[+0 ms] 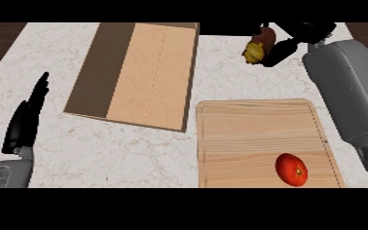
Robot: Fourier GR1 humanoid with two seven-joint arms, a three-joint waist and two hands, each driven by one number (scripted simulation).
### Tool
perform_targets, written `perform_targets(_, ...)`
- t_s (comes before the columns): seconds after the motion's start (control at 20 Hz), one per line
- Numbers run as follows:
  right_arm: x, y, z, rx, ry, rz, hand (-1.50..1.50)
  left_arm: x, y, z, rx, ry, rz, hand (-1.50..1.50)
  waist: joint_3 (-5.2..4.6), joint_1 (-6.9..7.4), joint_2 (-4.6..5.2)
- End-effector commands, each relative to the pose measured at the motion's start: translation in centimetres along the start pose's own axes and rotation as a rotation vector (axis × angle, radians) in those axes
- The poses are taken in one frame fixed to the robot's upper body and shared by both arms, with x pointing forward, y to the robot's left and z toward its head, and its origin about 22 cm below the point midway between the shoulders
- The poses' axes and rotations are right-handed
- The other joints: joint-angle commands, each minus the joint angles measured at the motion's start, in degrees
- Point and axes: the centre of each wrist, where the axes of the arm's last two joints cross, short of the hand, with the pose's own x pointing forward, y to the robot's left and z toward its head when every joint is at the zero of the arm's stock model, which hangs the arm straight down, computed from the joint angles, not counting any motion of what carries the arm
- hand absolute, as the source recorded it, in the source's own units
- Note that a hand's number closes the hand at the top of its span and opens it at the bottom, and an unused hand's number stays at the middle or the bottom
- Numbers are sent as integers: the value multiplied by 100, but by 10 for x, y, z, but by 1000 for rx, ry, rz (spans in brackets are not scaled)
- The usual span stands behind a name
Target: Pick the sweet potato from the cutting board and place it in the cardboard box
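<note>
Looking down over the counter (pixel 129 148), we see a pale marbled top with a wooden cutting board (pixel 251 131) at lower right and an open cardboard box (pixel 147 73) lying to its upper left, their near corners almost touching. A red tomato (pixel 292 169) sits on the board near its lower right part, well apart from everything else. Nothing lies in the box that we can make out; its left inner wall is in shadow and its floor is lighter tan.

Our right hand (pixel 284 48) is up at the top right, above the board's far edge and to the right of the box, with the grey forearm running down the right side. Its dark fingers are curled round the sweet potato (pixel 259 47), pinching it so that part of it is hidden. The sweet potato shows reddish-brown skin at its upper end and a yellowish, knobbly patch at its lower end, and it hangs tilted, off the board. Between it and the box we see only bare counter.

Our left hand (pixel 27 114) rests at the left edge, fingers straight, pressed together and pointing up.
</note>
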Motion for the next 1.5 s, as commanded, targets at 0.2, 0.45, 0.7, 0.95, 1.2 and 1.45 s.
perform_targets(0.2, 31, -9, -63, -70, -201, -139, 150, -1, 14, 2, 7, 19, -3, 0, -11, -67, -58)
perform_targets(0.45, 63, -15, -101, -20, -228, -281, 150, 7, 12, -3, 5, 16, -14, 0, -12, -90, -66)
perform_targets(0.7, 102, -13, -135, -35, -200, -380, 150, -5, 0, 4, 7, 26, -11, 0, -13, -98, -67)
perform_targets(0.95, 136, -10, -164, 20, -149, -468, 150, 3, 13, -12, 15, 17, -18, 0, -17, -56, -35)
perform_targets(1.2, 145, -2, -178, 57, -100, -470, 150, 17, -9, -4, -17, -6, -17, 0, -17, 159, -7)
perform_targets(1.45, 141, 31, -170, 59, -50, -461, 150, 10, -6, -11, -41, -22, -17, 0, -27, 298, 31)
